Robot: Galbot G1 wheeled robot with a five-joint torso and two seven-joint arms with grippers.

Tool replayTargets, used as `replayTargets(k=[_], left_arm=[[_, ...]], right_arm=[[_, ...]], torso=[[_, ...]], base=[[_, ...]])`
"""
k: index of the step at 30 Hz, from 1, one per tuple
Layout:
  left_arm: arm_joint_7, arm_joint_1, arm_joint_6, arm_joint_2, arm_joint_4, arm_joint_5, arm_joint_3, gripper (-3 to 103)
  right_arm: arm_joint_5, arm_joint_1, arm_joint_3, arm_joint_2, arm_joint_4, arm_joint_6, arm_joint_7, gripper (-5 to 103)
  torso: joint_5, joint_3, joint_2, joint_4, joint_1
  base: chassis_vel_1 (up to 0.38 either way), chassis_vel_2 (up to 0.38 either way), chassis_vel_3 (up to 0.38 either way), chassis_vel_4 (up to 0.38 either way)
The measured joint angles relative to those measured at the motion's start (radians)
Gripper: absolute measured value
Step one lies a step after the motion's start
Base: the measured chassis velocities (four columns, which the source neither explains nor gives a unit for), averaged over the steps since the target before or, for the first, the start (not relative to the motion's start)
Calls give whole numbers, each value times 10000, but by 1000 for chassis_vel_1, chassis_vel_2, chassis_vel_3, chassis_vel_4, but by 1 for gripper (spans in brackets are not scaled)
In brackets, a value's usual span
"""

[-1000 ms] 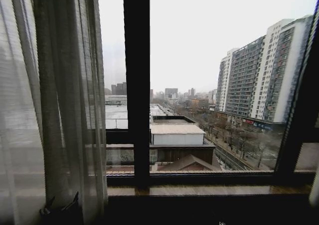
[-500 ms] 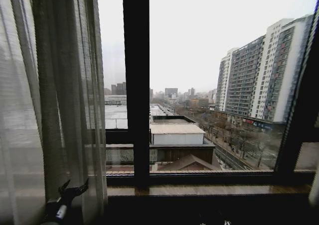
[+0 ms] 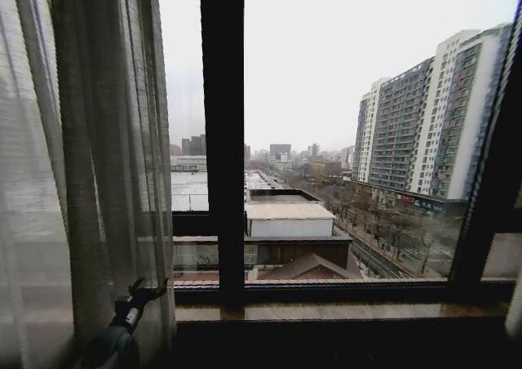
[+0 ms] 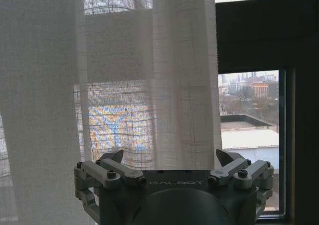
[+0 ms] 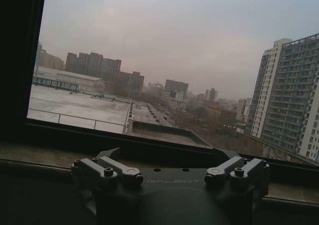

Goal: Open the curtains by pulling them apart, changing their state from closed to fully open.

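The sheer curtain (image 3: 90, 165) hangs bunched left of the window frame's black upright bar (image 3: 223, 140). My left end effector (image 4: 172, 161) sits low, just before its folds, fingers spread, seemingly not touching. My right end effector (image 5: 169, 161), fingers apart, faces the windowsill (image 5: 45, 153).

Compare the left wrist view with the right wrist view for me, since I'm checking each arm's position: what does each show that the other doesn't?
Left wrist alone: the sheer curtain hanging just ahead of the open left end effector, beside the dark window frame. Right wrist alone: the open right end effector facing bare glass above the windowsill. Both: city rooftops outside.
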Motion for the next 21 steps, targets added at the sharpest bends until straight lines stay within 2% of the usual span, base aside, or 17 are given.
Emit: replayTargets(k=[4,5,6,8,9,11,12,14,15,16,18,19,20,21], left_arm=[[3,-9,-2,-26,27,19,4,101],[1,63,-3,-28,-20,42,-15,97],[1,63,-3,-28,-20,42,-15,97],[0,179,-2,-29,-97,57,-76,87],[0,179,-2,-29,-97,57,-76,87],[-5,245,-2,-15,-132,66,-128,76],[-5,245,-2,-15,-132,66,-128,76],[-5,249,-2,42,-117,67,-177,65],[-5,249,-2,42,-117,67,-177,65],[-2,200,-2,98,-39,68,-212,54],[28,168,-3,134,7,69,-247,54],[131,140,-2,186,56,74,-308,43],[131,140,-2,186,56,74,-308,43],[215,116,-2,254,105,77,-354,38]], right_arm=[[-34,76,4,0,-38,0,113,100],[-46,99,2,0,-40,0,134,100],[-46,99,2,0,-40,0,134,100],[-57,129,-2,0,-40,-2,149,100],[-57,129,-2,0,-40,-2,149,100],[-59,129,-4,0,-36,-6,157,100],[-59,129,-4,0,-36,-6,157,100],[-60,87,-5,0,-23,-6,158,100],[-60,87,-5,0,-23,-6,158,100],[-58,36,0,0,-10,-5,159,100],[-54,7,6,0,-2,0,159,100],[-45,-32,19,0,15,13,159,100],[-45,-32,19,0,15,13,159,100],[-32,-64,36,0,23,42,160,100]], torso=[[0,0,0,1,0],[0,0,0,1,0],[0,0,0,1,0],[-1,-1,0,2,-1],[-1,-1,0,2,-1],[-1,0,0,2,-2],[-1,0,0,2,-2],[0,-1,0,0,-1],[0,-1,0,0,-1],[-2,-1,0,1,-1],[-1,-1,1,0,-2],[-1,-1,1,-1,-2],[-1,-1,1,-1,-2],[-1,-1,1,0,-2]], base=[[0,0,0,0],[0,0,0,0],[0,0,0,0],[0,0,0,0],[0,0,0,0],[0,0,0,0],[0,0,0,0],[0,0,0,0],[0,0,0,0],[0,0,0,0],[0,0,0,0],[0,0,0,0],[0,0,0,0],[0,0,0,0]])
